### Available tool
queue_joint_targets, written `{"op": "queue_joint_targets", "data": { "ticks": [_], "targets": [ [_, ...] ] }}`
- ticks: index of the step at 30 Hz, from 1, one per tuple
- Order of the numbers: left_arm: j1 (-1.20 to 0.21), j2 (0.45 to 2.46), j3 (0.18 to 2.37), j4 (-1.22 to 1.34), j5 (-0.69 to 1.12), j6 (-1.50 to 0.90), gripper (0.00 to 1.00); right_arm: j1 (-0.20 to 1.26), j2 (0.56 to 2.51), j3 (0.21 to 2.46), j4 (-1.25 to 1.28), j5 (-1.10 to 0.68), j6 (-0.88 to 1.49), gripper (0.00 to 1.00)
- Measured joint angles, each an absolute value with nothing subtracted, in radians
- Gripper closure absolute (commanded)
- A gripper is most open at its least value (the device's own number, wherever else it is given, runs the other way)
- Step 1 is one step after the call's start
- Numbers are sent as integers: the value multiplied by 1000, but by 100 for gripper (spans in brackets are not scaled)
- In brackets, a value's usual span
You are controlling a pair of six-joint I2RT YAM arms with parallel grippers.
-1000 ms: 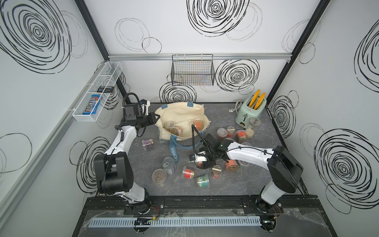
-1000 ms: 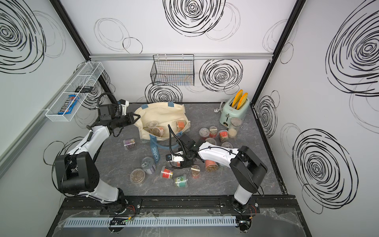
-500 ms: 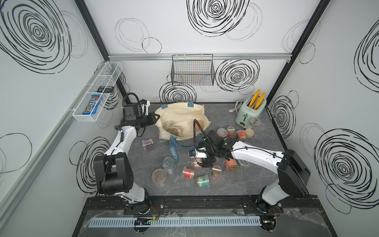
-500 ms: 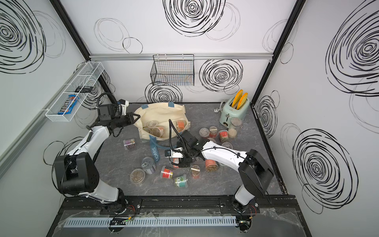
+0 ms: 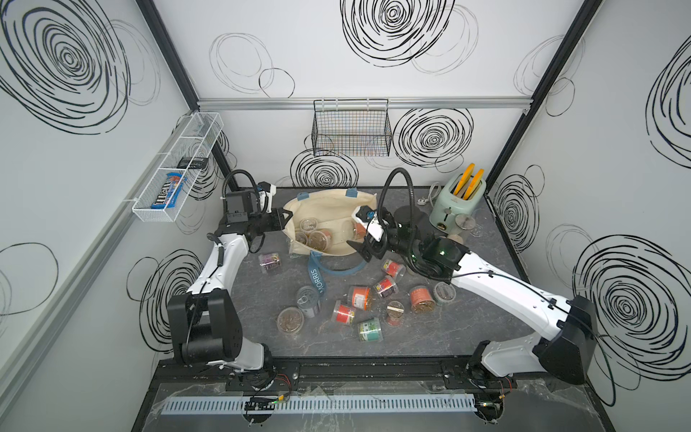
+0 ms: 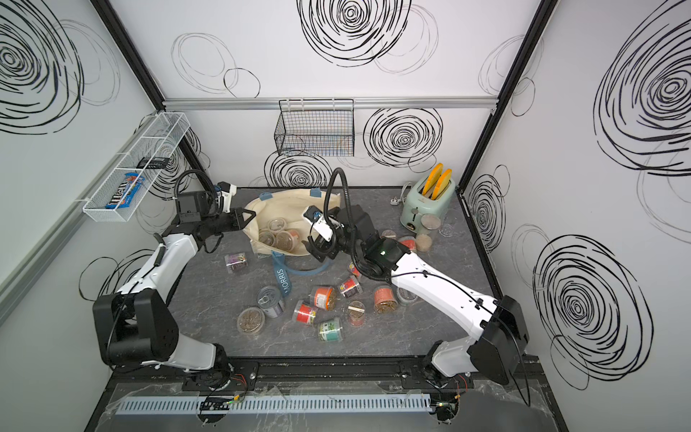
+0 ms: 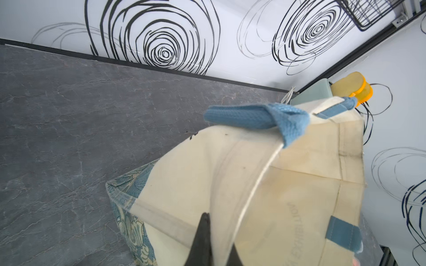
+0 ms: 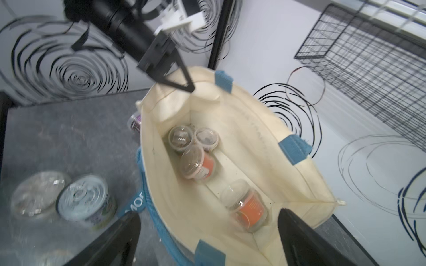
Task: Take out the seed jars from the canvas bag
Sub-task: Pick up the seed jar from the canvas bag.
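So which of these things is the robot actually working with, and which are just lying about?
Part of the job:
- canvas bag
- seed jars in the bag
- seed jars already out
- left gripper, pinching the bag's rim
- right gripper, open by the bag's mouth

Just lying about:
- toaster
- tin can
- wire basket
- wall rack

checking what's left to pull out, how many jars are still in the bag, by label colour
orange-label jars: 2
jars with label hidden: 2
total in bag: 4
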State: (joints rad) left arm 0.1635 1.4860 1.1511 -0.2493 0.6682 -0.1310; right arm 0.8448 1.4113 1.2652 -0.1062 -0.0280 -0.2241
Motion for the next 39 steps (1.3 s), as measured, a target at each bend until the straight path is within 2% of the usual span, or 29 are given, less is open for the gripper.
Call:
{"op": "queue_joint_targets", "data": {
  "ticks": [5,9,20,28,33,39],
  "targets": [
    [152,1456,1126,-284,667,-86,100,850,1543,1399,-149,51,5,11],
    [139,1435,1109,-298,667,-50,100,875,1627,1402,-174,122,129,20],
    [126,1357,1022,-289,683,9,100,896,1925,1629,-362,292,176,22],
    [109,1280,918,-260,706,39,100,889,1986,1657,-520,326,225,17],
    [104,1257,894,-257,719,60,100,872,1991,1675,-542,332,258,11],
    [99,1258,894,-260,722,68,100,843,2066,1752,-530,353,261,10]
  ]
}}
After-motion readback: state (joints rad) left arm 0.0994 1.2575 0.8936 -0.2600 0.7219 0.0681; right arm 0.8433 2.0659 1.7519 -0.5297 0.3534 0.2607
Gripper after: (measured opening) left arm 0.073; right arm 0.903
